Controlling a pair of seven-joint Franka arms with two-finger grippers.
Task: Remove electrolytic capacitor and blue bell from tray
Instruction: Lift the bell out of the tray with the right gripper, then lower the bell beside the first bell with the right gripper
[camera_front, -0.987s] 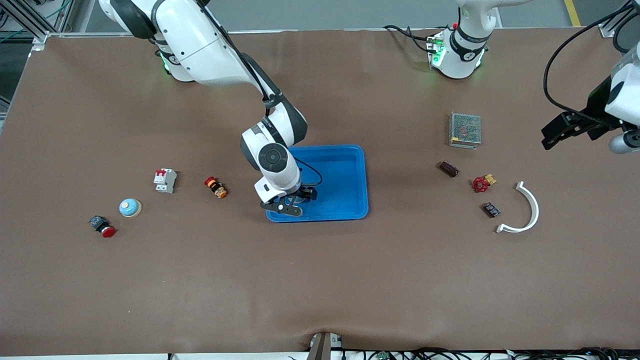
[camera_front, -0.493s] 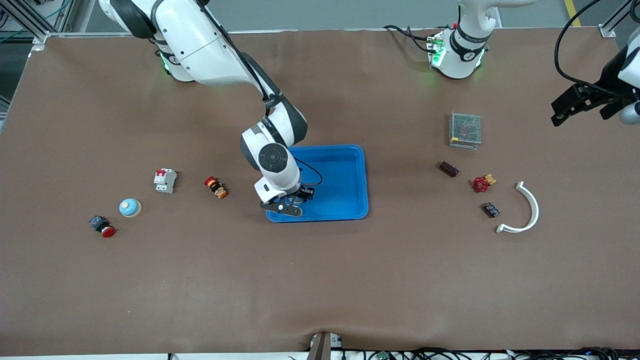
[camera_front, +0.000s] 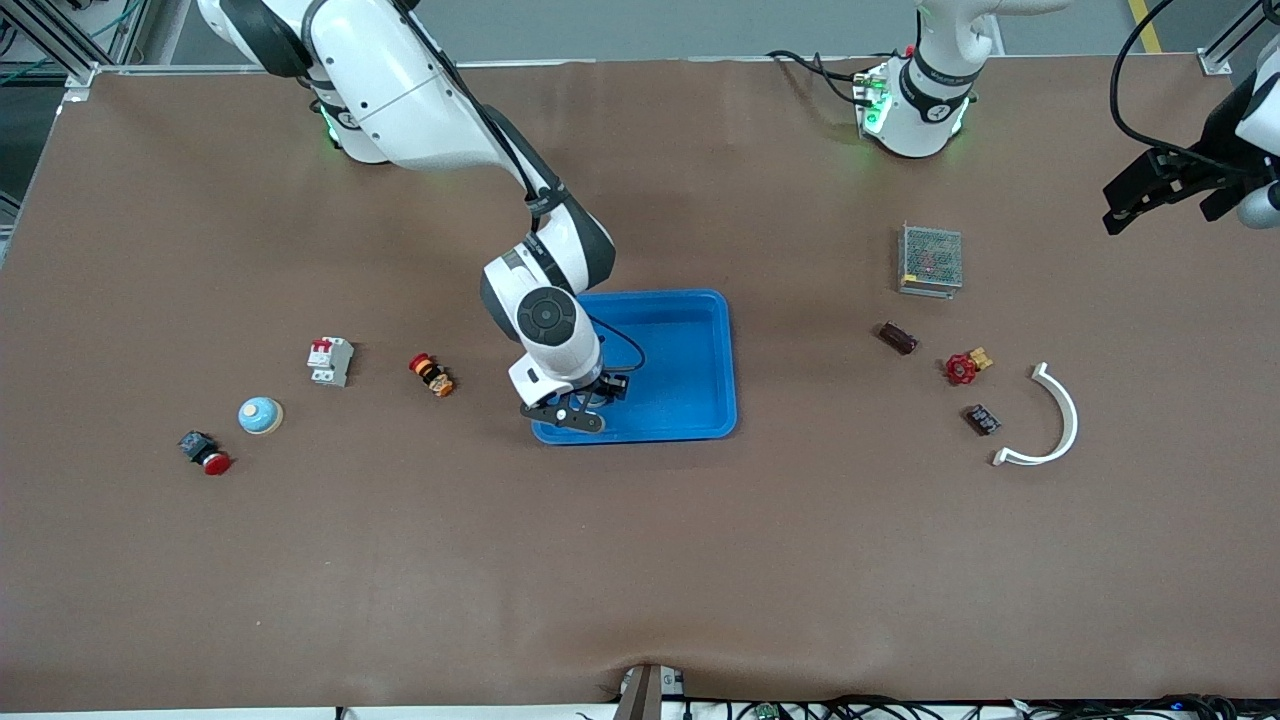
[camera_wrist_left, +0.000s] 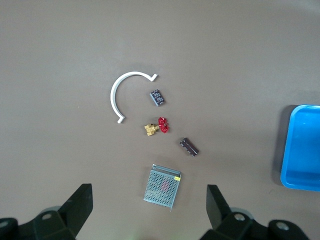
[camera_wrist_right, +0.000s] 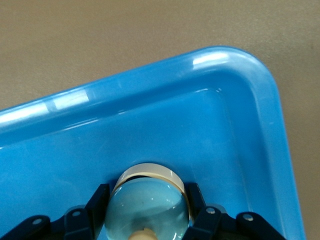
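My right gripper (camera_front: 580, 405) is down in the blue tray (camera_front: 700, 350), at the corner nearest the front camera. It is shut on a bell (camera_wrist_right: 145, 210), a pale blue dome on a cream base. Its black fingers (camera_wrist_right: 100, 197) press both sides of the dome. A second, similar bell (camera_front: 259, 415) sits on the table toward the right arm's end. A small black boxy part with pale markings, likely the capacitor (camera_front: 981, 419) (camera_wrist_left: 159, 97), lies toward the left arm's end. My left gripper (camera_front: 1150, 195) (camera_wrist_left: 149, 210) hangs open and empty, high over that end.
Near the capacitor lie a brown ribbed part (camera_front: 897, 338), a red valve (camera_front: 963, 368), a white curved piece (camera_front: 1050, 420) and a perforated metal box (camera_front: 931, 260). Toward the right arm's end are a breaker (camera_front: 330, 361), an orange-red part (camera_front: 431, 374) and a red push button (camera_front: 205, 452).
The left arm has risen and drawn back toward its end of the table. The right gripper's fingers have closed in on the bell in the tray.
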